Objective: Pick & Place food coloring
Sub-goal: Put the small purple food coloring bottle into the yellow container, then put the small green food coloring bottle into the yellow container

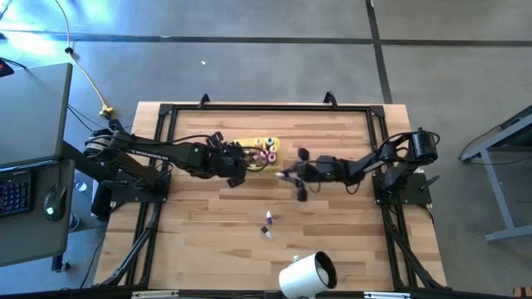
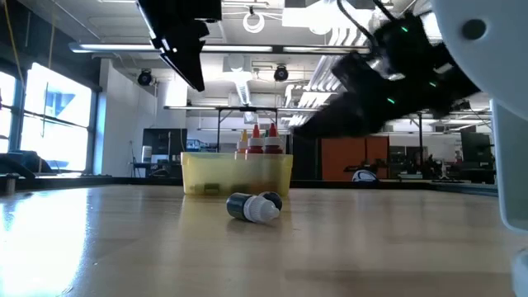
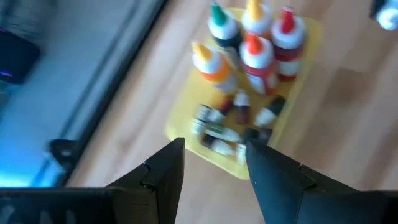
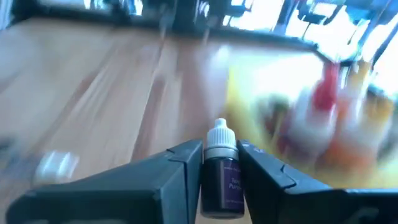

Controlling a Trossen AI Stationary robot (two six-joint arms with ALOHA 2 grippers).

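A small yellow tray [image 1: 259, 152] sits mid-table, with several capped food coloring bottles [image 3: 252, 37] upright in it and smaller ones [image 3: 217, 130] lying flat. My left gripper [image 3: 214, 155] hovers open just left of the tray and above it. My right gripper [image 4: 221, 152], just right of the tray [image 4: 348, 124], is shut on a dark food coloring bottle [image 4: 222, 180] with a white cap. Two more small bottles [image 1: 268, 224] lie on their sides on the table nearer the front; one of them, a dark bottle [image 2: 254, 206], shows in the low view. My right gripper pinches the bottle's dark body [image 4: 222, 177] between its two fingers. The white cap [image 4: 219, 138] sticks out past the fingertips, so the bottle lies along the fingers. The fingers come nearly level from the table's right side. The bottle looks lifted clear of the table.
A large white cylinder [image 1: 306, 274] with a dark opening lies at the table's near edge, right of centre. Black frame rails [image 1: 266, 108] run around the tabletop. Bare wood lies between the tray and the loose bottles.
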